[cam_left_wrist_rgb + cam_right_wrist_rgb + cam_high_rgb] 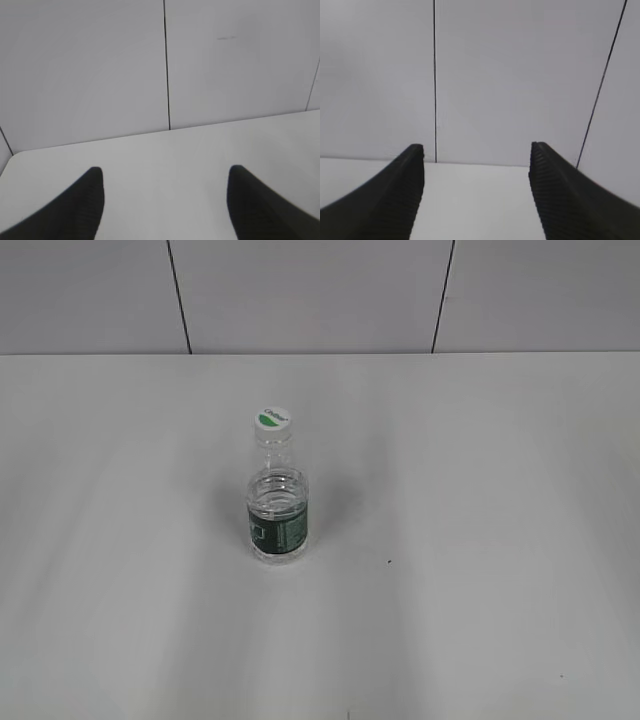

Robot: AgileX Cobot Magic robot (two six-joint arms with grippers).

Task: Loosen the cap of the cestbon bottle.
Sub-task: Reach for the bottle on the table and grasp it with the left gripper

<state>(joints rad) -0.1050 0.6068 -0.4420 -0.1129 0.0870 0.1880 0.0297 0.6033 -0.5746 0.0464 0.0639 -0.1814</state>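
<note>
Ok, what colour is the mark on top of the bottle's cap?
Green, an oval mark on the white cap of the cestbon bottle; it shows best in the exterior view.

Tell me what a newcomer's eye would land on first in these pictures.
The cestbon bottle stands upright and alone near the middle of the white table, its dark green label facing the camera. Its white cap, marked with a green oval, is on the neck. In the wrist views the left gripper and right gripper are wide open, holding nothing.
</note>
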